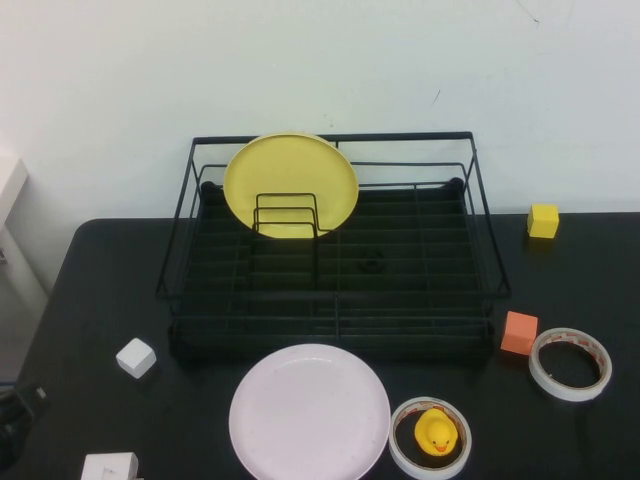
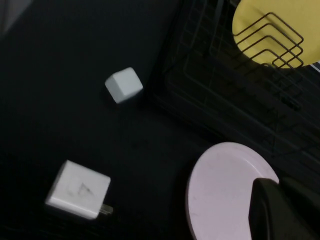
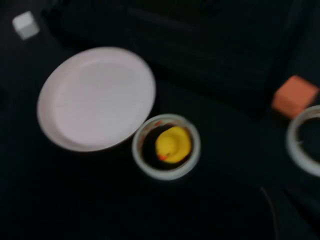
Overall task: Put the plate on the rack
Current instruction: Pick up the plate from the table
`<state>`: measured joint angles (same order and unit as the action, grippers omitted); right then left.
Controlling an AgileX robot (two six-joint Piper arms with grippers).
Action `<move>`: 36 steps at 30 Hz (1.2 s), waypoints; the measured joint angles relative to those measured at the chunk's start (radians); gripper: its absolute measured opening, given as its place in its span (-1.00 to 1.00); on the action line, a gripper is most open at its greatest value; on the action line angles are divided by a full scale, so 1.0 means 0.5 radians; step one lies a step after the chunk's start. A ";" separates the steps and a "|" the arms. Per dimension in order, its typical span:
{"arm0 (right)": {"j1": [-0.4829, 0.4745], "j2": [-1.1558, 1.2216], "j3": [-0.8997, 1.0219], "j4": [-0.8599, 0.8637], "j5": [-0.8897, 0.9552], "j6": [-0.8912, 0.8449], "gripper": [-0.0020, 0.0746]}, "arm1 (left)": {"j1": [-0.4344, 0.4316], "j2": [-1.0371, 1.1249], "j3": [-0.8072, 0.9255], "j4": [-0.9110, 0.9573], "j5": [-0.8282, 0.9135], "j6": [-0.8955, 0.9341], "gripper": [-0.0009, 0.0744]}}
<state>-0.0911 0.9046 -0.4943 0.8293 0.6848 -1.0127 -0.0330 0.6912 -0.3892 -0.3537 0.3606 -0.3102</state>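
A: Plate point(image 1: 309, 412) pos?
B: Flat on black table point(image 1: 90, 290), face up, near edge, just in front of rack point(image 1: 335, 262). Round, so no long axis; rim up, lying horizontal. Not touching rack front rail as far as high view shows.
A: Rack?
B: Long axis runs left-right across table, back against the wall side. Yellow plate point(image 1: 290, 183) stands on edge in its rear left part, face toward camera, leaning back, behind small upright wire dividers point(image 1: 286, 216).
A: Neighbors of pink plate?
B: Tape roll point(image 1: 430, 438) w/ yellow rubber duck point(image 1: 436, 430) inside it, just beside plate on robot's right, about touching the rim. 2nd tape roll point(image 1: 570, 363) farther right, orange cube point(image 1: 518, 333) just beside it. Yellow cube point(image 1: 543, 220) right of rack. White cube point(image 1: 136, 357) left of plate, white charger block point(image 1: 110, 467) near front-left edge.
A: Left gripper?
B: Dark part at lower left corner of high view; in left wrist view one dark finger point(image 2: 280, 212) shows over plate's edge. Open or closed: closed.
A: Right gripper?
B: Not seen in high view; its cam looks down on plate and duck.
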 joint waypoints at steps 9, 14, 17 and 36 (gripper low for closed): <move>0.233 0.918 -0.009 0.744 -0.207 -0.817 -0.95 | -0.023 -0.004 -0.010 -0.170 0.133 0.077 -0.98; 0.722 1.211 -0.034 1.347 -0.423 -1.192 -0.95 | -0.033 -0.021 -0.072 -0.199 0.269 0.220 -0.98; 1.026 1.357 -0.112 1.577 -0.569 -1.292 -0.95 | -0.033 -0.041 -0.097 -0.287 0.270 0.272 -0.98; 1.240 2.150 -0.522 1.766 0.203 -1.239 -0.95 | -0.109 -0.259 -0.102 -0.331 0.323 0.568 -0.98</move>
<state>0.5289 1.9795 -0.7554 1.7125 0.7861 -1.6324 -0.0875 0.5619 -0.4401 -0.5192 0.5222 -0.0260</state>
